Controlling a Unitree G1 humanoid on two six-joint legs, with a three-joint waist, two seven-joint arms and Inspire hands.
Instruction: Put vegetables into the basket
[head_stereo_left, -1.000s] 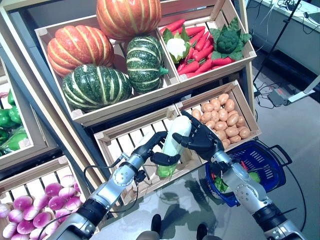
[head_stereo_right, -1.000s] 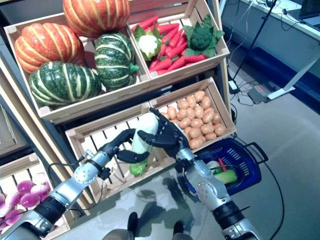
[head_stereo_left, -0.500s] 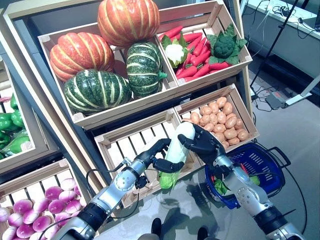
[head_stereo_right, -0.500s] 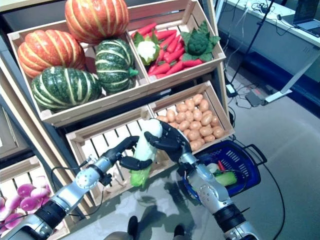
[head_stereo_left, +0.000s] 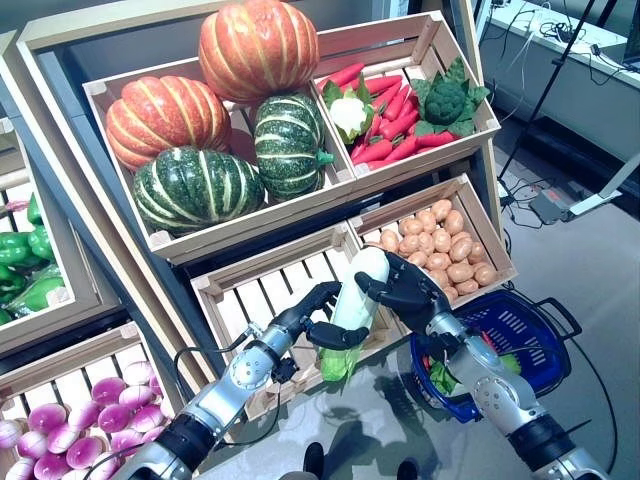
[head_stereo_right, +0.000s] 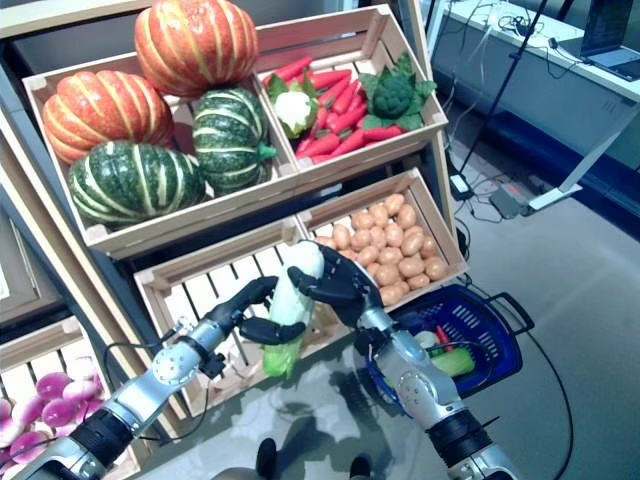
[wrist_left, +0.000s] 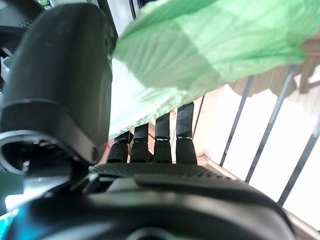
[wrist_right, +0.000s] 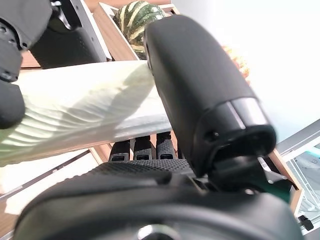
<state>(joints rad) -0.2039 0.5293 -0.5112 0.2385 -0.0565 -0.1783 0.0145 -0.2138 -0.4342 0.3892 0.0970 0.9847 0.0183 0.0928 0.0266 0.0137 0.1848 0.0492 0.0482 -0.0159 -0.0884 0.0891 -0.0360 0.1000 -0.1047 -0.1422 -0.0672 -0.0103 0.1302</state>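
Note:
A long cabbage (head_stereo_left: 350, 305) with a white stalk and a green leafy end hangs in front of an empty slatted crate (head_stereo_left: 250, 295). My left hand (head_stereo_left: 312, 318) is curled round its lower green part (wrist_left: 200, 60). My right hand (head_stereo_left: 405, 290) is curled round its upper white end (wrist_right: 80, 110). The blue basket (head_stereo_left: 545, 345) stands on the floor below and to the right of my right hand. It holds some green and red vegetables (head_stereo_right: 450, 358).
The upper crates hold orange and green pumpkins (head_stereo_left: 190, 185), and red chili peppers with cauliflower and broccoli (head_stereo_left: 400, 100). A crate of potatoes (head_stereo_left: 440, 245) sits behind my right hand. Purple turnips (head_stereo_left: 60, 440) and green peppers (head_stereo_left: 20, 250) lie at the left.
The whole view has shifted a little, so the camera moved. My left hand keeps its hold and my right hand has closed on the cabbage, which still sits in front of the empty crate's edge.

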